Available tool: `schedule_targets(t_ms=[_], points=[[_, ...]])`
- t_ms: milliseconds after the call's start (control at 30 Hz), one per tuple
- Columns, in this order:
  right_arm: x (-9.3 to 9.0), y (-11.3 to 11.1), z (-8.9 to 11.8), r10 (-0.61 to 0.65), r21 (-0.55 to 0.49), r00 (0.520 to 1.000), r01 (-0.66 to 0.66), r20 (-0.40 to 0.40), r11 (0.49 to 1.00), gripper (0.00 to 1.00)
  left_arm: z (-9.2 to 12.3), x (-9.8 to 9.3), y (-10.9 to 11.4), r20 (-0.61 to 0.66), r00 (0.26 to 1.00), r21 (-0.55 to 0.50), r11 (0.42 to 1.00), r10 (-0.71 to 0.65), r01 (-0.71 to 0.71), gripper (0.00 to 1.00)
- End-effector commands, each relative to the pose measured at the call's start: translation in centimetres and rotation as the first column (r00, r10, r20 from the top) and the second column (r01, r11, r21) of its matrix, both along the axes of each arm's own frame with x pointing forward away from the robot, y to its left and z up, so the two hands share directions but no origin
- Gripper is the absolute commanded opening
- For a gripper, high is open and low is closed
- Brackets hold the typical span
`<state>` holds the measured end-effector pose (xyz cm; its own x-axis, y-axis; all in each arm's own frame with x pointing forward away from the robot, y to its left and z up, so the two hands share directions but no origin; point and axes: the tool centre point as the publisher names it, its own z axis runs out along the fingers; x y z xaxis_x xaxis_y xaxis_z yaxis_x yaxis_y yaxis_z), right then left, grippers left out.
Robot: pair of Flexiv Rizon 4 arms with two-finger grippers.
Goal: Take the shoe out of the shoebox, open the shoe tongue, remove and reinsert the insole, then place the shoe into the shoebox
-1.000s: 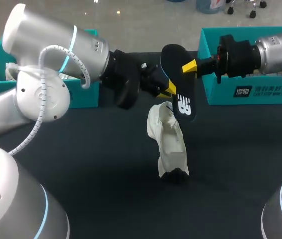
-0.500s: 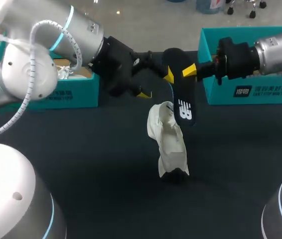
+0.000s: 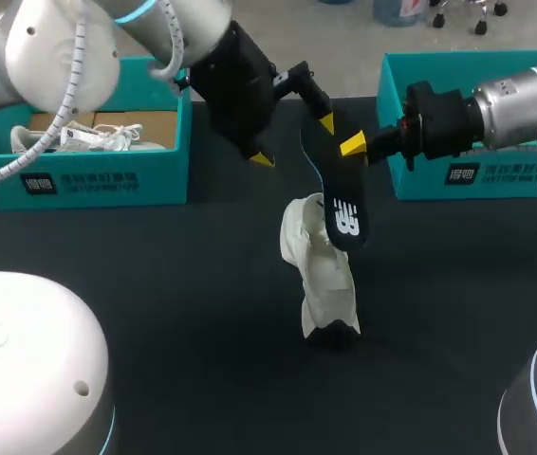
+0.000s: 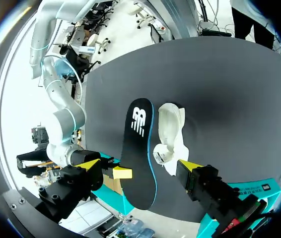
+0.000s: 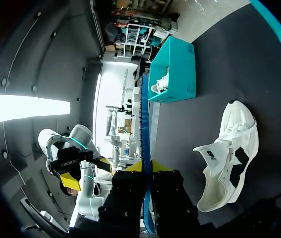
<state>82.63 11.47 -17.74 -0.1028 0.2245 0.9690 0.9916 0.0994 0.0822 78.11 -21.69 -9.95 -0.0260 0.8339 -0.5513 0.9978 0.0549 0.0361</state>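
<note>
soft even light on the dark table (image 3: 174, 313), faint shadows, blown-out white glare in both wrist views

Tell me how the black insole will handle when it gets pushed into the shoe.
Probably light: the right gripper alone holds the insole near one end. Seen edge-on in the right wrist view it is thin, so likely bendy; it may buckle if pushed end-first.

Left tool (image 3: 294, 141) high, jaws apart; right tool (image 3: 349, 145) pinching insole (image 3: 342, 213).
</note>
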Motion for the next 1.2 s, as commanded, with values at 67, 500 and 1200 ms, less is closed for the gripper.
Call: schedule_targets(t_ms=[67,500,1200], points=[[0.0,0.5,-0.4,0.012,0.003,1.000,-0.012,-0.008,1.000,0.00,0.8,0.8,-0.4,-0.054,0.999,0.332,0.943,0.005,0.013,1.00],[-0.3,1.3,-1.2,0.055,0.014,0.998,-0.055,-0.023,0.998,0.00,1.6,2.2,-0.5,-0.035,0.999,0.572,0.820,0.032,-0.006,1.00],[-0.4,1.4,-1.3,0.074,0.028,0.996,-0.073,-0.043,0.997,0.00,2.6,2.1,-1.2,-0.030,0.998,0.574,0.818,0.062,-0.034,1.00]])
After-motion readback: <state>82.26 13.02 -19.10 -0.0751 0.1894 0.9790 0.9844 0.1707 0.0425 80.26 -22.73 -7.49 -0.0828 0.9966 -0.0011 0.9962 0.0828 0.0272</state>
